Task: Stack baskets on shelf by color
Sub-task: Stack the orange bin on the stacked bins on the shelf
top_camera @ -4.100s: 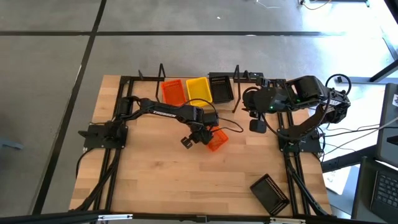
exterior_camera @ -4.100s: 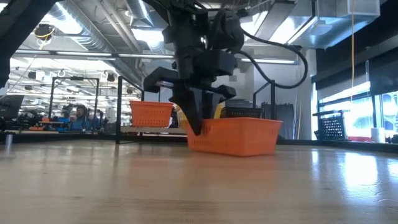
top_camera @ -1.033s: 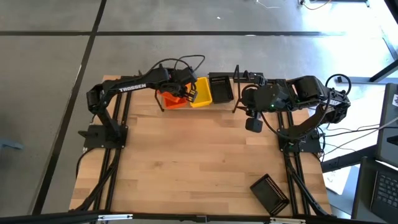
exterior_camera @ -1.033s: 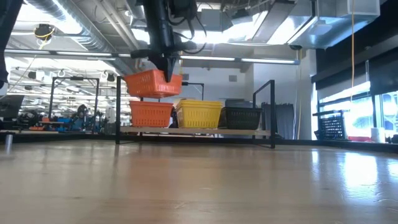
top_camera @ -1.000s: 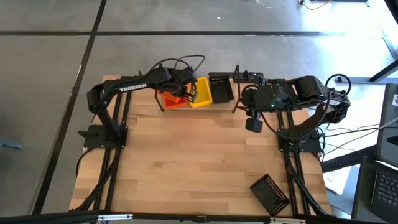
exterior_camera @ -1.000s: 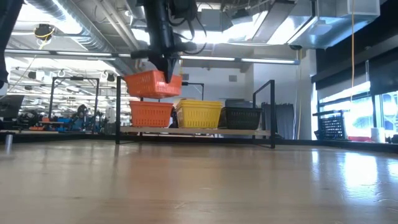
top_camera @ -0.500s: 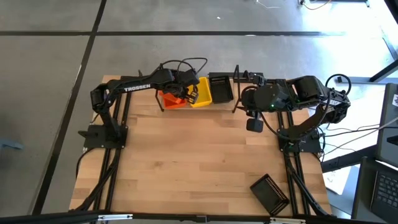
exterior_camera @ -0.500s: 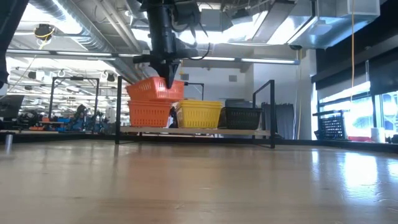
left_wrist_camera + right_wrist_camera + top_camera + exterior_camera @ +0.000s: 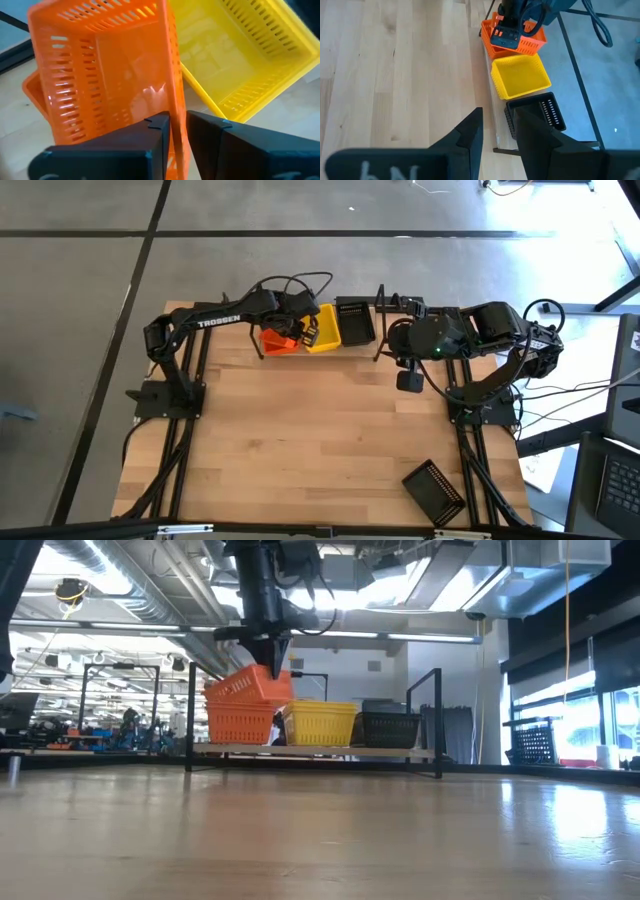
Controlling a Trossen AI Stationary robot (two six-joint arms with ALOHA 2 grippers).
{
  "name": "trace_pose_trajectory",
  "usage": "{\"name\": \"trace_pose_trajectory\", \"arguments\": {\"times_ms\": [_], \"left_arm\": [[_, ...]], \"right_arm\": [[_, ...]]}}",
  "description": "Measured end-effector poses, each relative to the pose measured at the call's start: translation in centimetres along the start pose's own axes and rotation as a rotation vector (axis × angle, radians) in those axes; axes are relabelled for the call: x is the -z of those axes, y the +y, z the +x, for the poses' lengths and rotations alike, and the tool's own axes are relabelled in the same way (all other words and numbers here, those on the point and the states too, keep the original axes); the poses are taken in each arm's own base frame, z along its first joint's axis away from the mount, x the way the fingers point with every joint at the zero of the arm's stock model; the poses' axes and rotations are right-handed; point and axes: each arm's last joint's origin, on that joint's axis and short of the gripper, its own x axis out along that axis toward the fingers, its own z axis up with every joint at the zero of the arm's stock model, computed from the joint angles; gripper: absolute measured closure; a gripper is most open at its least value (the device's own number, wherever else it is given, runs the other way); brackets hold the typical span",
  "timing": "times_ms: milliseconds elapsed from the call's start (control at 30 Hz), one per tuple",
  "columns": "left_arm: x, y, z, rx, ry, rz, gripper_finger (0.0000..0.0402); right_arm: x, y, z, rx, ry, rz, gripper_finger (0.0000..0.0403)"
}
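My left gripper (image 9: 300, 332) reaches over the shelf (image 9: 320, 751) at the table's far edge, shut on an orange basket (image 9: 248, 688). That basket sits tilted, its lower part inside the orange basket (image 9: 240, 724) on the shelf's left end. A yellow basket (image 9: 322, 327) stands in the middle of the shelf and a black basket (image 9: 355, 320) on the right. Another black basket (image 9: 433, 490) lies near the table's near right corner. My right gripper (image 9: 410, 380) hovers open over the table's right side, holding nothing. My left gripper pinches the held basket's side wall (image 9: 172, 112), the one next to the yellow basket (image 9: 235, 60). One finger (image 9: 157, 135) is inside the basket and the other (image 9: 207, 135) outside. It comes from above, pointing down. The gripped side is higher, and the opposite side dips into the lower orange basket (image 9: 34, 92).
The shelf's black end loops (image 9: 437, 720) rise on both sides of the baskets. The right arm's base and cables (image 9: 500, 370) fill the table's right edge. Bare wood (image 9: 300, 450) covers the table's middle and near left.
My left gripper has come up over the shelf's left end with the orange basket. The basket hung clear above the lower orange one; now it has tipped, and its side away from the fingers has sunk into the lower basket. The right arm has kept still.
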Motion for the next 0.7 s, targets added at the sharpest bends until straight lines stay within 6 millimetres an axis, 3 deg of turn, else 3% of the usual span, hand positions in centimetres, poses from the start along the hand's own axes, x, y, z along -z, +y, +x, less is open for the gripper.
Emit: {"name": "trace_pose_trajectory", "arguments": {"times_ms": [700], "left_arm": [[0.3,0.9,-3.1,0.001,-0.057,0.061,0.0349]], "right_arm": [[0.0,-0.2,0.1,0.007,0.002,0.009,0.0296]]}}
